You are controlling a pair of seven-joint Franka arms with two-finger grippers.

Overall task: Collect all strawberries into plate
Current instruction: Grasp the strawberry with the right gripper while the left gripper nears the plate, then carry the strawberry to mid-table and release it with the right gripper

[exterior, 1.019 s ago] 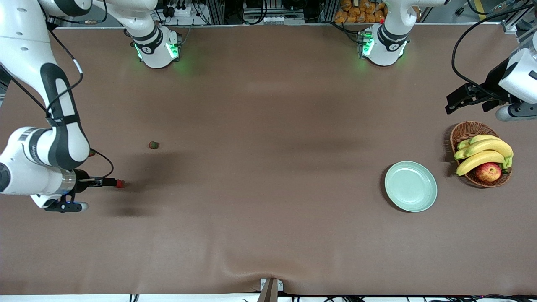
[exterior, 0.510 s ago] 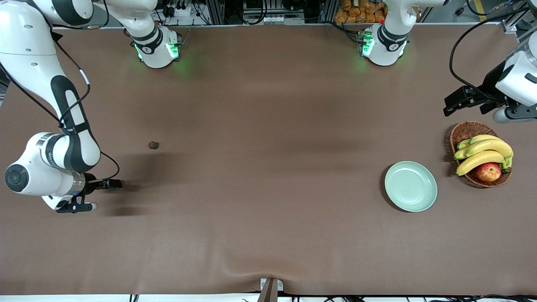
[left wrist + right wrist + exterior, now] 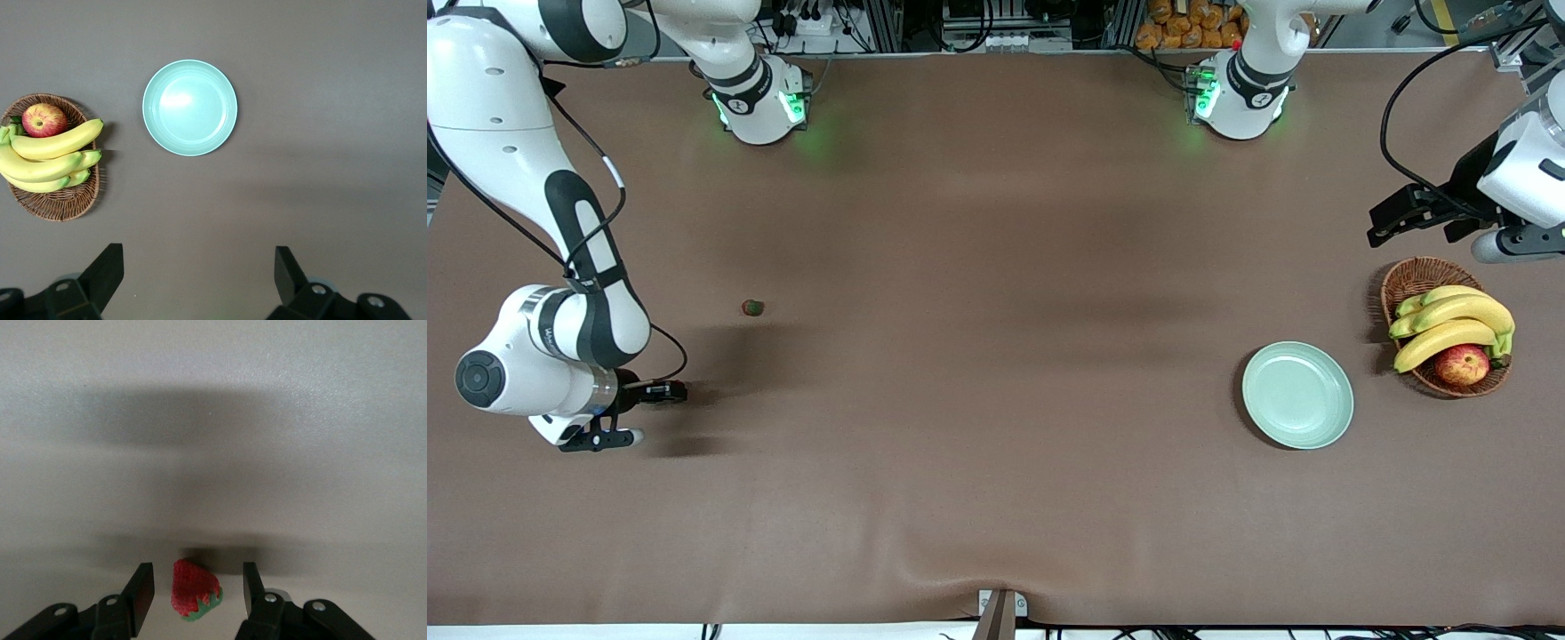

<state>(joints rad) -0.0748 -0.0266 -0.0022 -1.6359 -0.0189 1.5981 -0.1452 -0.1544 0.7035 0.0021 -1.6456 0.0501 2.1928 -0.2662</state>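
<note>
A red strawberry (image 3: pixel 193 593) with a green cap lies on the brown table between the fingers of my right gripper (image 3: pixel 196 577). The jaws are open, with a narrow gap on each side of the berry. In the front view the right gripper (image 3: pixel 671 391) is low at the right arm's end of the table and hides that berry. Another strawberry (image 3: pixel 752 308) lies farther from the front camera. The mint-green plate (image 3: pixel 1298 395) (image 3: pixel 190 107) is bare. My left gripper (image 3: pixel 1383 227) (image 3: pixel 198 267) waits, open, in the air above the table beside the basket.
A wicker basket (image 3: pixel 1405 276) (image 3: pixel 53 207) with bananas (image 3: pixel 1449 320) and an apple (image 3: pixel 1462 364) stands beside the plate at the left arm's end. Bare brown table stretches between the strawberries and the plate.
My right gripper has come down over the strawberry, which now no longer shows in the front view. The left arm shifted slightly at first, then stayed still.
</note>
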